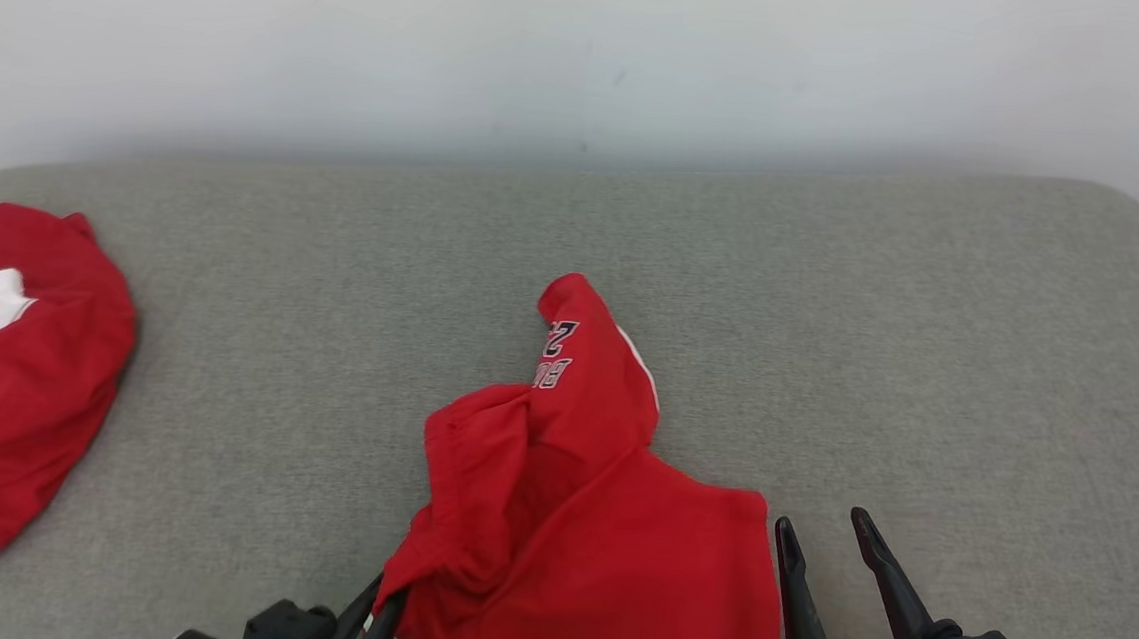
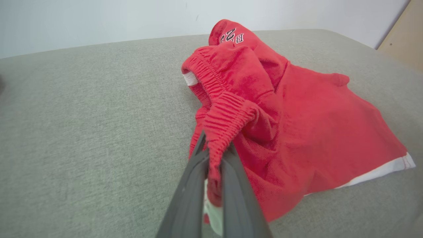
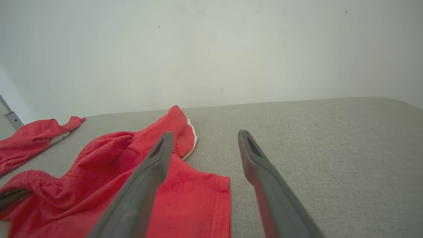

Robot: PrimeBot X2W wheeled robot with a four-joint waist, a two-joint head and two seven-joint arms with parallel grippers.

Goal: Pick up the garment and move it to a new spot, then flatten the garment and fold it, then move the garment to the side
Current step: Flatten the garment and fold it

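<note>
- Your left pincer [image 2: 216, 150] is pressed together on the gathered elastic waistband [image 2: 228, 115] of the red garment [image 1: 595, 522], with a bunch of cloth pinched between its two fingers.
- Your right pincer [image 1: 822, 523] stands spread and holds nothing. It sits just beside the garment's right edge, and its left finger overlaps the red cloth in the right wrist view.
- The garment lies crumpled near the front middle of the grey cloth-covered counter [image 1: 929, 335]. One part with dark lettering [image 2: 233, 36] is folded up and away from you, and a white hem [image 2: 380, 170] shows on its right side.
- A second red and white garment [image 1: 15, 371] lies well apart at the counter's left end (leave that one alone).
- I judge that you are taking a second hold before the lift. From the head view I cannot tell whether the right fingers touch the cloth or hang above it.
- To do it well, bring the right pincer onto the waistband or the nearest corner and close on a single layer, not a wad.
- Raise both arms together and evenly so the folded part falls open.
- Keep the left grip firm, since elastic can slide out under load.
</note>
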